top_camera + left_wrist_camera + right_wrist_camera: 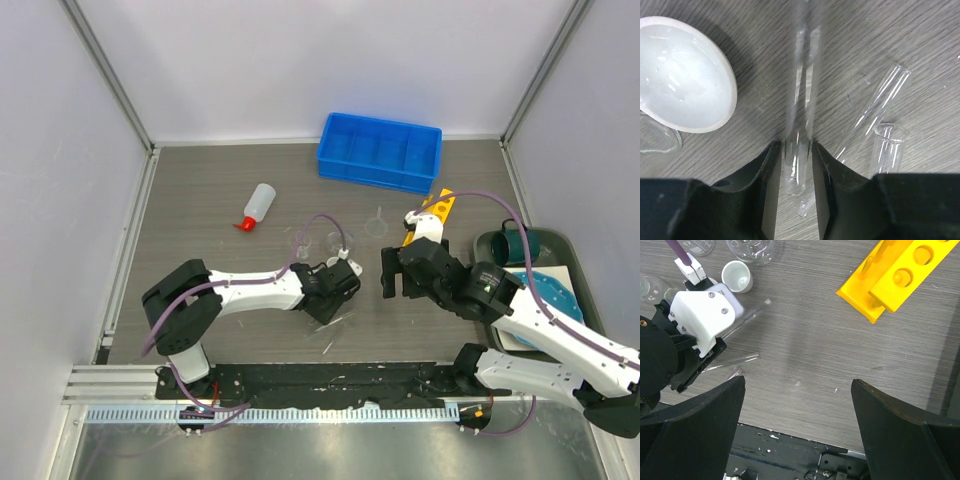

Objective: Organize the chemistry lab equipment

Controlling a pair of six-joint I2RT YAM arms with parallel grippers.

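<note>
Thin glass tube (793, 175) is between the closing jaws of the left gripper (795, 148), over the grey table (920, 30); a white dish (682, 75) is seen just beside it, two further tubes (875, 107) on the other side; the right gripper (797, 382) is spread wide, nothing held, near the yellow rack (900, 275).

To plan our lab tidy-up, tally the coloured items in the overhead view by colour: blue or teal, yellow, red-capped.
Blue or teal: 3 (bin, mug, plate)
Yellow: 1 (tube rack)
Red-capped: 1 (squeeze bottle)
Total: 5
</note>
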